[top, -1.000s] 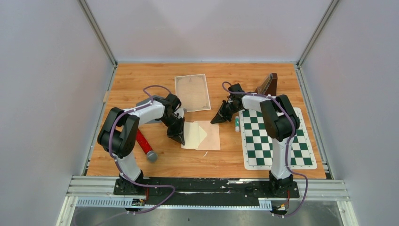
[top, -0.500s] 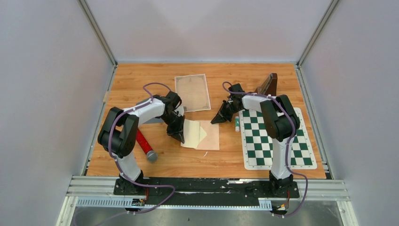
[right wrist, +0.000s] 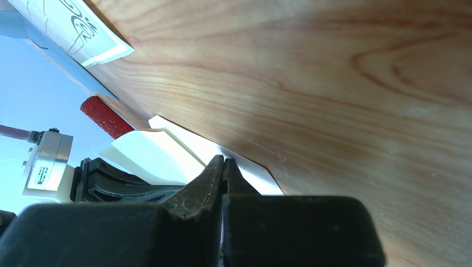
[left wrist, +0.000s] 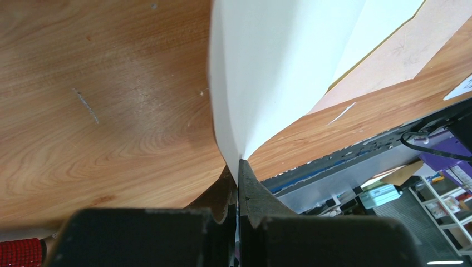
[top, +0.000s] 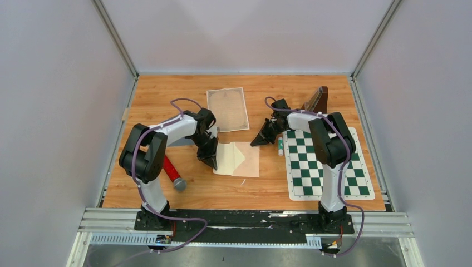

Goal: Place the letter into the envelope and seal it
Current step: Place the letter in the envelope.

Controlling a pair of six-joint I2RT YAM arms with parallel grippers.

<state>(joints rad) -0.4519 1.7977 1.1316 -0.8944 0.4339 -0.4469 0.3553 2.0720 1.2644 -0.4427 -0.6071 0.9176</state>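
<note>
Left tool [left wrist: 238,164] pinches the letter [left wrist: 267,67]; printed sheet [top: 227,108] writing unreadable.

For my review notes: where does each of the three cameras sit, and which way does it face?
Top external: above and behind the robot, looking down on the table; left arm and right arm show.
Left wrist: low over the table, facing the near edge; left gripper shut on the letter.
Right wrist: low, facing the left gripper; right gripper shut.
Both wrist views share the letter.
</note>
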